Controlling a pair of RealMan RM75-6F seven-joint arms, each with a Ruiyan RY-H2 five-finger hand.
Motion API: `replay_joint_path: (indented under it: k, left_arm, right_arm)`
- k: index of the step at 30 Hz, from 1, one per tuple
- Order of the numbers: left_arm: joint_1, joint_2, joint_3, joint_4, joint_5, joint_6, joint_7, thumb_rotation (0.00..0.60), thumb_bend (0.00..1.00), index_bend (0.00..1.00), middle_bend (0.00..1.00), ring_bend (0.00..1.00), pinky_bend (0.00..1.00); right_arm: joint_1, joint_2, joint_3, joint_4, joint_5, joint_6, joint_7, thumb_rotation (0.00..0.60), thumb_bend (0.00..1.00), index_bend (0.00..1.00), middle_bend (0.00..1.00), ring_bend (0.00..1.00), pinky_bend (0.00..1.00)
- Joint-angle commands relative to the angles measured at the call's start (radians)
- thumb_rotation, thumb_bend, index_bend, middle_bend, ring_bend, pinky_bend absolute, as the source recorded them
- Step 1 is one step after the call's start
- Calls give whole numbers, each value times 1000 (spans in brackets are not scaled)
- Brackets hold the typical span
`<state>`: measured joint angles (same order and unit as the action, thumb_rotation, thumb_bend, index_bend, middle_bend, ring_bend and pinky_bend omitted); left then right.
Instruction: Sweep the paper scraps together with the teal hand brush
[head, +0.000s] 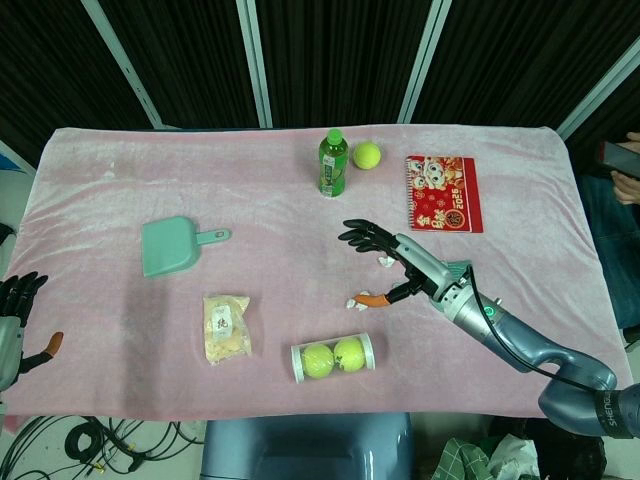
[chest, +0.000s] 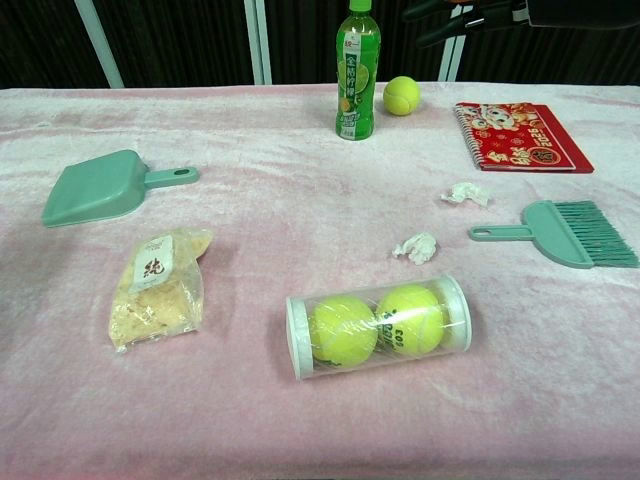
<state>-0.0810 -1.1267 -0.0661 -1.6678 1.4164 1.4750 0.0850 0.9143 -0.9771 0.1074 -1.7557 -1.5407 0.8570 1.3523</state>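
A pink cloth (chest: 300, 420) covers the table. The right hand (head: 395, 262) hovers above it with fingers spread and holding nothing; in the head view its arm hides most of the brush (chest: 565, 232), which lies flat near the right edge, and in the chest view only dark fingers show at the top edge. The left hand (head: 18, 318) is cut off at the left edge, but its fingers are spread and holding nothing. Two paper scraps (chest: 417, 247) lie just left of the brush handle.
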Motion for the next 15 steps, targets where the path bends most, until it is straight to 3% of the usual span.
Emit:
replay_joint_path:
  k: [1,15]
  left_arm:
    - [0,0,0,0,-1,0,0,600,309,105,77,6,49]
    - [-1,1,0,0,-2,-3,2,600,308,105,77,6,51]
  right_arm:
    - [-2,-1,2,2,0,-1,1,600,68,118,164,163,157]
    - [-14,-10,10,16,-3,-9,5,600,69,120,164,162,157]
